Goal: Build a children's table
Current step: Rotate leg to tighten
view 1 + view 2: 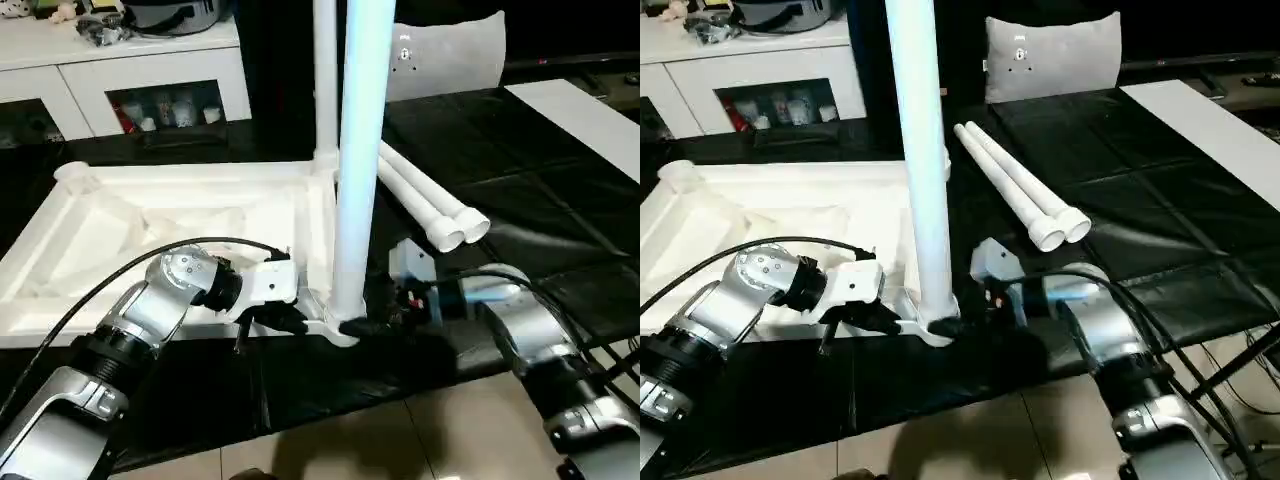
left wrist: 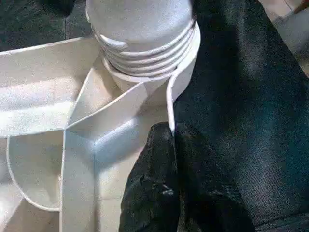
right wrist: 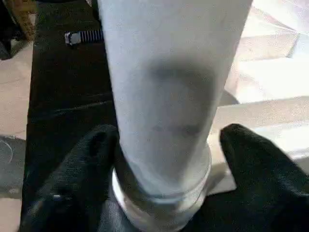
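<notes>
Silver forearms frame the near edge of the work, and between them a leg (image 1: pixel 357 160) stands upright in the near corner socket (image 2: pixel 145 72) of the tabletop (image 1: pixel 180 215), which lies ribbed side up on the black mat (image 1: pixel 1160 190). The right gripper (image 3: pixel 161 193) straddles the leg's base, a finger (image 3: pixel 256 169) on either side, closed around it just above the socket. The left gripper (image 2: pixel 176 145) pinches the tabletop's thin rim beside that socket, fingers shut on the edge.

Threads still show above the socket in the left wrist view, so I judge the leg is not fully seated. If the right gripper lets go or turns it off-axis, the tall leg could lean, cross-thread or topple. The left grip is on a narrow lip; a slip there would probably let the tabletop twist with the leg instead of resisting it.

A second leg (image 1: pixel 325 80) stands in the far corner socket. Two spare legs (image 1: pixel 1015 185) lie side by side on the mat just beyond the right gripper, close enough for that arm to knock. A grey cushion (image 1: pixel 1052 55) leans behind them, a white panel (image 1: pixel 1210 120) lies far right, and a white cabinet (image 1: pixel 150 90) stands at the back left. Cables loop over both wrists and could snag.
</notes>
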You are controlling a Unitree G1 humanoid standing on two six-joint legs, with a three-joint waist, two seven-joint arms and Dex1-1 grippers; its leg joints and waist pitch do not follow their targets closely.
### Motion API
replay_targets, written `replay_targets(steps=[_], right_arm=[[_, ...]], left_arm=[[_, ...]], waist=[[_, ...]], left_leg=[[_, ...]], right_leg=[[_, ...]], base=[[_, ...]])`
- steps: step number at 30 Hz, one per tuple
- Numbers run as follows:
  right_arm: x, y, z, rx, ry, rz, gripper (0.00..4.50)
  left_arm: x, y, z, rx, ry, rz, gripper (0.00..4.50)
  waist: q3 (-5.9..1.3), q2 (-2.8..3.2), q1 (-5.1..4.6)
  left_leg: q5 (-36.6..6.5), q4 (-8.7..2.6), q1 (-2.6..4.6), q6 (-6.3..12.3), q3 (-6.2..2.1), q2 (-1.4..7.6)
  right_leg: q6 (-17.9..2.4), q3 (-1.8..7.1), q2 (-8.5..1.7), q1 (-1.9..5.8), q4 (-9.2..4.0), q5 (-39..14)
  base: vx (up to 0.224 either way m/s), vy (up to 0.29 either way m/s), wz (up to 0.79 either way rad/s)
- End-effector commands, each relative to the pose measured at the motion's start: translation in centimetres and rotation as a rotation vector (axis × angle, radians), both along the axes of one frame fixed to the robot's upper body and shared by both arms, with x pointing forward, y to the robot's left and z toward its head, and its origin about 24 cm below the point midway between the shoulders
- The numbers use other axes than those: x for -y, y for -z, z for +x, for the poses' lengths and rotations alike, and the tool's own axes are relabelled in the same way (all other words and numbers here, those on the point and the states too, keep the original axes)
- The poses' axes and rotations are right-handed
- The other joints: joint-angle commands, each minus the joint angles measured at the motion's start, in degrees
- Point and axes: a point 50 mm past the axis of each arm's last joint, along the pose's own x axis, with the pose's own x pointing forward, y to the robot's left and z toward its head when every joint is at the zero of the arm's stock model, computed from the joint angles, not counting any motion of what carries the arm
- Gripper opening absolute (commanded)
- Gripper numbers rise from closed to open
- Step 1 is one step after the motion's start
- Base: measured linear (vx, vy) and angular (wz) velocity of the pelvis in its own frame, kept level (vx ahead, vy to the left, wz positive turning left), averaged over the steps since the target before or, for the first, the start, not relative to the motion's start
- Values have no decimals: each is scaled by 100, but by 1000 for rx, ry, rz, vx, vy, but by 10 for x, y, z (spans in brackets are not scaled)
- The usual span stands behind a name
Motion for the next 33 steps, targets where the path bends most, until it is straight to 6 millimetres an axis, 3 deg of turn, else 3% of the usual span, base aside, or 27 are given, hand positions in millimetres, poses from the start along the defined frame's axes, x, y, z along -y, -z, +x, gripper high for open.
replay_targets(steps=[1, 6, 10, 20, 27, 28, 29, 30, 31, 33], right_arm=[[-1, -2, 2, 8, -25, -5, 325], [-3, 0, 2, -3, -47, -14, 283], [-4, 1, 3, -5, -56, -20, 265], [-7, 6, -1, -38, -64, -8, 259], [-26, 22, -15, -180, 132, 108, 257], [-30, 25, -15, -184, 177, 117, 256], [-34, 28, -14, -185, 225, 128, 255], [-34, 28, -14, -185, 225, 128, 254], [-44, 34, -12, -201, 329, 157, 254], [-55, 39, -7, -225, 467, 177, 252]], left_arm=[[3, 7, -6, -25, 85, 73, 0], [2, 7, -5, -21, 89, 79, 0], [1, 8, -4, -20, 88, 82, 0], [0, 9, -4, -42, 52, 53, 0], [14, 0, -1, -79, -223, -137, 0], [17, 0, -1, -80, -261, -158, 0], [20, -2, 0, -80, -298, -179, 0], [20, -2, 0, -80, -298, -179, 0], [29, -4, 2, -78, -386, -224, 0], [39, -7, 6, -70, -502, -262, 0]], waist=[[-401, -50, -20], [-402, -48, -17], [-404, -11, -17], [-411, 0, -24], [-398, 3, -25], [-366, -3, -52], [-345, -2, -73], [-325, 0, -84], [-309, -21, -120], [-280, -3, -202]], left_leg=[[-1155, -373, 114, 330, -59, 250], [-1153, -368, 113, 328, -56, 247], [-1190, -371, 114, 305, -62, 249], [-1271, -374, 121, 262, -63, 244], [-1215, -404, 129, 251, -61, 271], [-1429, -424, 119, 188, -66, 254], [-1742, -434, 153, 72, -75, 231], [-1887, -442, 163, 19, -82, 229], [-2041, -458, 153, -82, -104, 225], [-2291, -481, 180, -203, -128, 228]], right_leg=[[-1521, 251, -314, 230, -358, -642], [-1515, 252, -319, 231, -362, -686], [-1539, 248, -315, 232, -355, -665], [-1576, 245, -305, 241, -353, -597], [-1589, 259, -298, 230, -335, -523], [-1527, 256, -312, 219, -373, -901], [-1389, 253, -328, 199, -440, -1544], [-1312, 256, -337, 183, -476, -1843], [-1139, 258, -346, 194, -507, -2261], [-1015, 254, -334, 144, -545, -2569]], base=[[0, 0, 0], [0, 0, 0], [0, 0, 0], [0, 0, 0], [0, 0, 0], [0, 0, 0], [0, 0, 0], [0, 0, 0], [0, 0, 0], [0, 0, 0]])
